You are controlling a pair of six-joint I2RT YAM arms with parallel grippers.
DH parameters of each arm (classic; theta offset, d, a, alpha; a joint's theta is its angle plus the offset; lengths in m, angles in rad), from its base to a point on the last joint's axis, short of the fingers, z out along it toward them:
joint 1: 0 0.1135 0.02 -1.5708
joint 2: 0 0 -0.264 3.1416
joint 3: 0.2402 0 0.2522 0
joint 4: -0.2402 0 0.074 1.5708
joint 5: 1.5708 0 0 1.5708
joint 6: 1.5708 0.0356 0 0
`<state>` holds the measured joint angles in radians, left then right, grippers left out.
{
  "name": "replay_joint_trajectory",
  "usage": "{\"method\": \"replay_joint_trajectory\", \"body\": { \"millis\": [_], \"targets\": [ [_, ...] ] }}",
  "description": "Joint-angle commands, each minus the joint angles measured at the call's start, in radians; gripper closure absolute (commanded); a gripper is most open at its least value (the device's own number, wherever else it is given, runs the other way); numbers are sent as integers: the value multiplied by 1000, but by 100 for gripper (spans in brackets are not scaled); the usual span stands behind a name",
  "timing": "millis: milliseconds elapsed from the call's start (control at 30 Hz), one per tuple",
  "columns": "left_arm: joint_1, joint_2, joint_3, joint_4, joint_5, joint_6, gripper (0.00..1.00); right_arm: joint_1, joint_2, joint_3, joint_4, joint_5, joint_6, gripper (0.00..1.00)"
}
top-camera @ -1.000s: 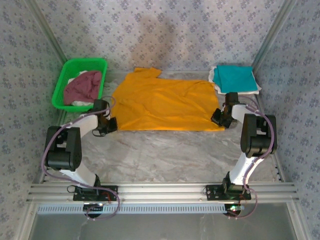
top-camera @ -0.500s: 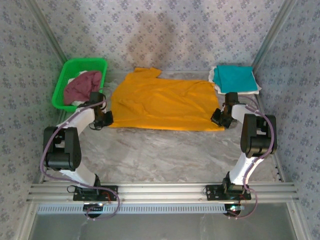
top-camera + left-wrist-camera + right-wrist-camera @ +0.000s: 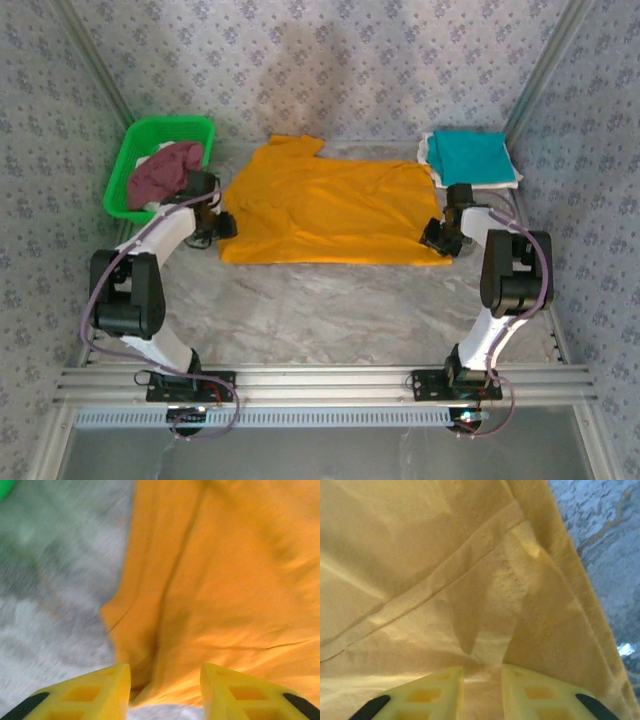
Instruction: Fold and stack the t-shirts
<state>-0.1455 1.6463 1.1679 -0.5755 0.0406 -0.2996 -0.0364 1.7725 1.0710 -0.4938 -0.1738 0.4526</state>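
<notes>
The large orange-yellow t-shirt [image 3: 330,208] lies spread flat across the middle of the table. My left gripper [image 3: 222,225] is at its left edge with its yellow fingers [image 3: 107,690] wide apart; the hem [image 3: 150,630] lies between and ahead of them, and the gripper [image 3: 165,680] is open. At the shirt's lower right corner my right gripper [image 3: 438,237] is opening, and a fold of orange cloth [image 3: 485,595] lies between its fingers. A folded teal tee [image 3: 467,155] rests on a white one [image 3: 505,181] at the back right. A maroon tee [image 3: 165,170] lies crumpled in the basket.
The green plastic basket [image 3: 128,165] stands at the back left, close behind my left arm. Patterned walls close in the back and both sides. Bare marble tabletop [image 3: 320,310] stretches between the shirt and the arm bases.
My left gripper has risen from the shirt's lower left corner and moved slightly back along its left edge. The right gripper has barely shifted.
</notes>
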Motion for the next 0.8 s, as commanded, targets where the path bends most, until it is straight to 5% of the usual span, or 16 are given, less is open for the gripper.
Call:
{"method": "replay_joint_trajectory", "body": {
  "millis": [0, 267, 567, 767],
  "targets": [
    [-25, 66, 92, 32, 26, -2, 57, 44, -46, 71, -94, 81, -22, 61],
    [-72, 277, 307, 63, 95, -11, 55, 163, -51, 199, -139, 189, -38, 52],
    [-112, 471, 483, 46, 157, -9, 38, 187, -48, 207, -124, 166, -46, 51],
    [-114, 555, 541, 30, 138, -17, 51, 188, -65, 188, -118, 153, -51, 50]
  ]
}}
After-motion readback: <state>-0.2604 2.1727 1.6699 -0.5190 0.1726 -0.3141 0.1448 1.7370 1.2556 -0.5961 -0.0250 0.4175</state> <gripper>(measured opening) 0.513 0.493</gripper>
